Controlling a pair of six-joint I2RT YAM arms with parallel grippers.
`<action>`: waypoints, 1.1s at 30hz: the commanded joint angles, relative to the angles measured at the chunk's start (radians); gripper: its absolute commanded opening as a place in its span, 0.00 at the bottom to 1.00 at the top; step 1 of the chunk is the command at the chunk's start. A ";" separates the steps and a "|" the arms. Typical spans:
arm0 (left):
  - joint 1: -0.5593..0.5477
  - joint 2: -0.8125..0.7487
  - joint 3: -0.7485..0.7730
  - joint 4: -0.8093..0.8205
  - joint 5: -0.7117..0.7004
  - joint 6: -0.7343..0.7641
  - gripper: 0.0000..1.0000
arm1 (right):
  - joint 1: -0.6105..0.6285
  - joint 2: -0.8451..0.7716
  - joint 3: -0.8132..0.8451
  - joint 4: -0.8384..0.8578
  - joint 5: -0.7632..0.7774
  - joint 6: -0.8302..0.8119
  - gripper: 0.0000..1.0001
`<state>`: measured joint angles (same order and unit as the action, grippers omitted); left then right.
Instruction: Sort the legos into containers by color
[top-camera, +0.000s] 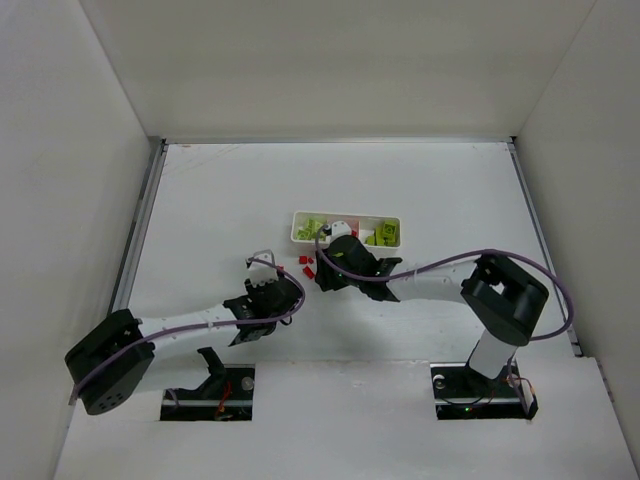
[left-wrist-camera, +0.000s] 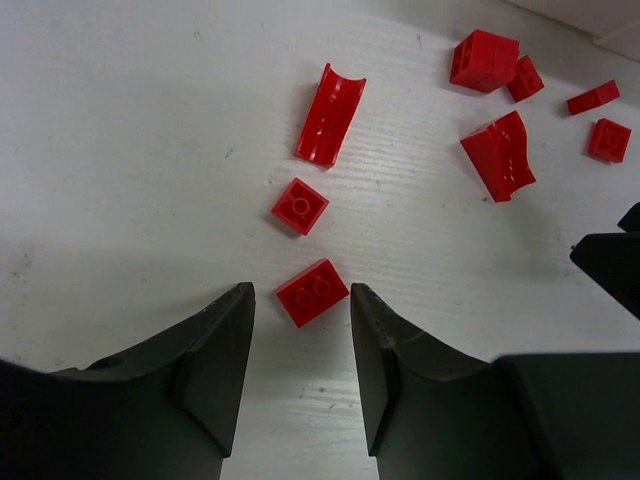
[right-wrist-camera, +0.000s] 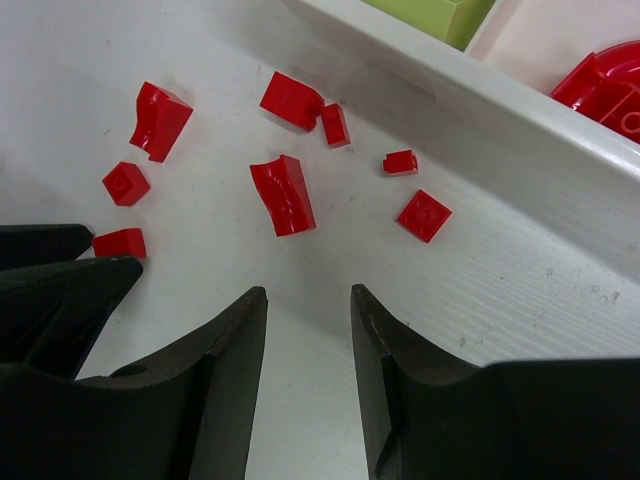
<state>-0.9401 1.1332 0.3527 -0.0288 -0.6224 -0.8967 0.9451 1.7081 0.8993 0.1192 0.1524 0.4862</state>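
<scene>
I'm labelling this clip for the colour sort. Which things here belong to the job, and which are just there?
Part of the job: white three-compartment tray; lime legos in the tray; loose red legos on the table; left gripper, open around a red brick; right gripper, open and empty.
Just there: purple cables; white enclosure walls.

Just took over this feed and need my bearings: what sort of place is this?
Probably a lab test cell: bare white walls box in a white table, the left arm and right arm are bolted at its near edge, and a divided tray and red legos lie on it.
</scene>
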 joint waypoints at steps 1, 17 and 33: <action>0.008 0.026 -0.020 0.039 -0.046 -0.077 0.40 | 0.011 0.010 0.046 0.022 -0.007 -0.001 0.45; 0.019 -0.140 -0.037 -0.025 -0.051 -0.058 0.17 | 0.008 0.090 0.099 0.019 -0.036 -0.014 0.55; 0.206 -0.582 -0.040 -0.132 0.016 -0.021 0.18 | 0.005 0.237 0.266 -0.105 0.045 -0.029 0.51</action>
<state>-0.7567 0.5724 0.3199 -0.1043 -0.6201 -0.8803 0.9440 1.9209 1.1213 0.0643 0.1402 0.4786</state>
